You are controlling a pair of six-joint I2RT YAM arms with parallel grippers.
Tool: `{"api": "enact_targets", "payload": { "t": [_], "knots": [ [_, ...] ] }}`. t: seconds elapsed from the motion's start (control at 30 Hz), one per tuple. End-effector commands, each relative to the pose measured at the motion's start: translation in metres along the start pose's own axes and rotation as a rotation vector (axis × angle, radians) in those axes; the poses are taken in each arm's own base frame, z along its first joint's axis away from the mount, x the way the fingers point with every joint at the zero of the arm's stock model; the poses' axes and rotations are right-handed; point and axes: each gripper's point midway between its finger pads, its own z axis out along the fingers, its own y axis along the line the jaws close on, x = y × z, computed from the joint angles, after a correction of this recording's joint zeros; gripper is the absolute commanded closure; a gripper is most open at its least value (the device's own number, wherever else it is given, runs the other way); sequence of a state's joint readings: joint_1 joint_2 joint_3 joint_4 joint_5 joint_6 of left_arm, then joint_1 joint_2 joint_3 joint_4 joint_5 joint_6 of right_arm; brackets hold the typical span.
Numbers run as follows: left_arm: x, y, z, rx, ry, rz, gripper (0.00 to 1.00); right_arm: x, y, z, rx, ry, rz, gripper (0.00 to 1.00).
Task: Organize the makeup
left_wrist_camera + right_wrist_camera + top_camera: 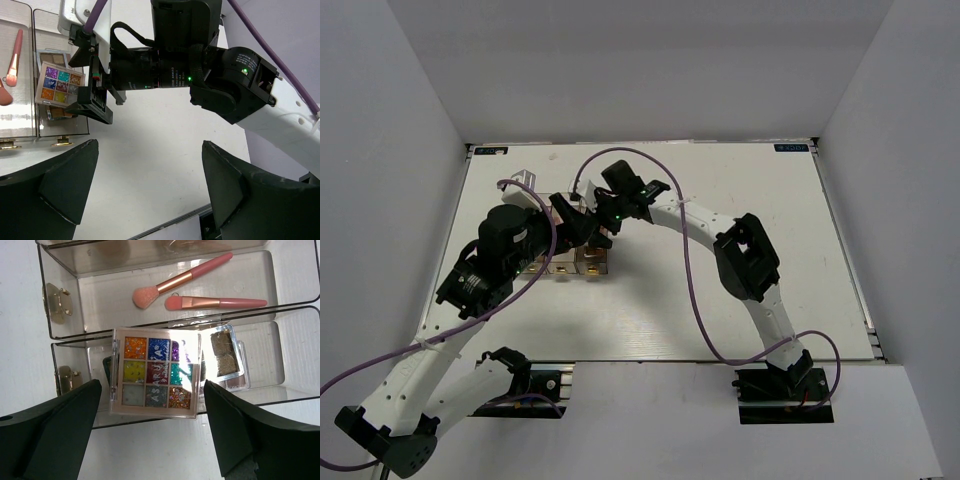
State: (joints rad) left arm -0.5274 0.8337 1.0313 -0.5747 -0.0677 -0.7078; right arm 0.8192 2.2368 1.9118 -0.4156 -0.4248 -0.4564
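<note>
- Right end effector (152, 385): jaws spread wide and gripping nothing, one finger on each side above the multicolour palette (155, 372).
- Multicolour palette: face up in one compartment of the clear organizer (55, 360), its lid glaring under the light. It partly covers a brown palette (225, 357) in the same compartment.
- Adjoining compartment: two pink brushes (182, 277) lie side by side, bristle ends close together and handles angled apart.
- Left end effector (149, 145): jaws open and empty, over bare white tabletop (150, 190) beside the organizer.
</note>
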Motion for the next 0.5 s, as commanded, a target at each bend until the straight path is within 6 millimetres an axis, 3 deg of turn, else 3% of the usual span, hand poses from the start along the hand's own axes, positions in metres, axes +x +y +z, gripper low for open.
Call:
{"api": "enact_targets", "payload": {
  "t": [0.0,0.13,0.23,0.27,0.33,0.37,0.4,0.47],
  "knots": [
    [-0.009,-0.007,-0.004,0.022,-0.029,-0.006,0.06,-0.033,0.005,-0.024,-0.001,-0.087,-0.035,0.11],
    [-0.01,-0.009,-0.003,0.028,-0.03,-0.005,0.06,-0.04,0.007,-0.033,0.0,-0.096,-0.021,0.11],
    [-0.014,-0.011,-0.006,0.03,-0.037,-0.001,0.06,-0.043,-0.004,-0.054,0.042,-0.108,0.034,0.11],
    [-0.013,-0.011,-0.006,0.03,-0.037,-0.001,0.06,-0.043,-0.017,-0.071,0.076,-0.121,0.06,0.11],
    [-0.012,-0.01,-0.008,0.031,-0.038,0.001,0.06,-0.038,-0.02,-0.084,0.091,-0.121,0.107,0.11],
    [-0.01,-0.008,-0.007,0.028,-0.032,0.0,0.06,-0.042,-0.026,-0.103,0.108,-0.146,0.118,0.11],
    [-0.01,-0.009,-0.006,0.033,-0.036,-0.002,0.06,-0.03,-0.031,-0.111,0.122,-0.137,0.155,0.11],
    [-0.004,-0.005,-0.005,0.035,-0.026,-0.008,0.06,-0.027,-0.039,-0.137,0.154,-0.155,0.178,0.11]
  ]
}}
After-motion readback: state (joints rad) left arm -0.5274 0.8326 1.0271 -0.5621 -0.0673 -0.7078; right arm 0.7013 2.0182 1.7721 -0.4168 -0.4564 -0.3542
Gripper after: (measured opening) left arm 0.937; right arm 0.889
